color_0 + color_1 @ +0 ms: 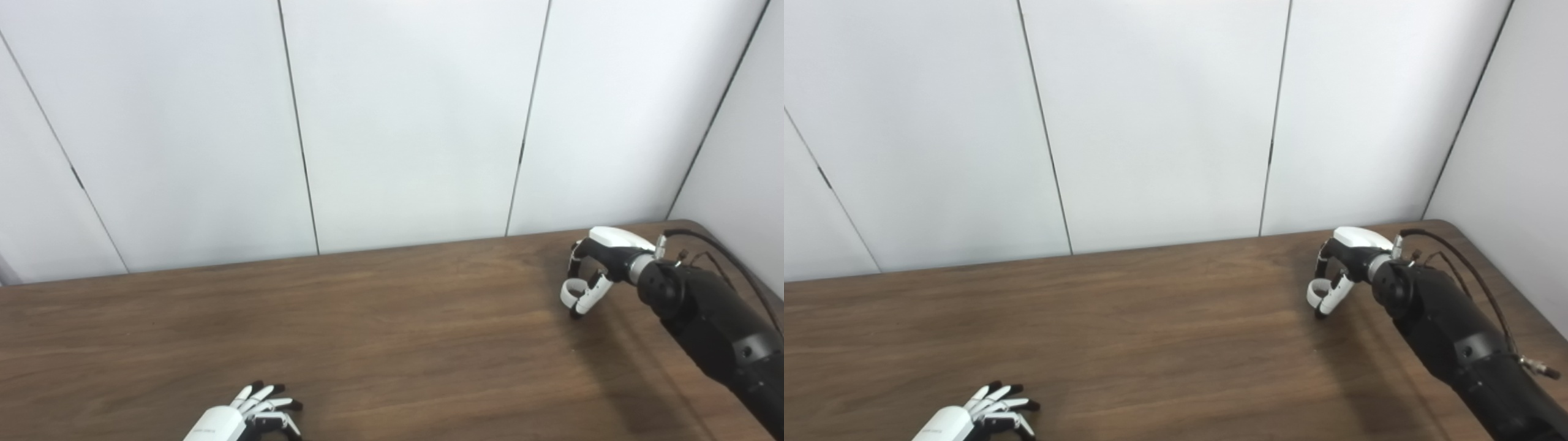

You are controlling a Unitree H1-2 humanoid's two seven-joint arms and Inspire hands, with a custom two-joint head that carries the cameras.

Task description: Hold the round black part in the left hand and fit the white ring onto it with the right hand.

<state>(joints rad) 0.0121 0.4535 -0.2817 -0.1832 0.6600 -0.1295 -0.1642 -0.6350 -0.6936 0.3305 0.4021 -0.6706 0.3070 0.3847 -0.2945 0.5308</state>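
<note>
My right hand (599, 264) hangs just above the table's far right part. Its fingers are curled down and pinch a small white ring (570, 293) against the thumb, so the hand is shut on it; the same ring (1317, 288) shows in the right eye view. My left hand (248, 413) lies low at the picture's bottom edge, left of centre, with its black-tipped fingers spread apart and nothing seen in it. No round black part shows in either view.
The brown wooden table (392, 331) fills the lower half, with its rounded far right corner close behind the right hand. White wall panels (404, 122) stand right behind its far edge. A black cable (726, 254) loops over the right forearm.
</note>
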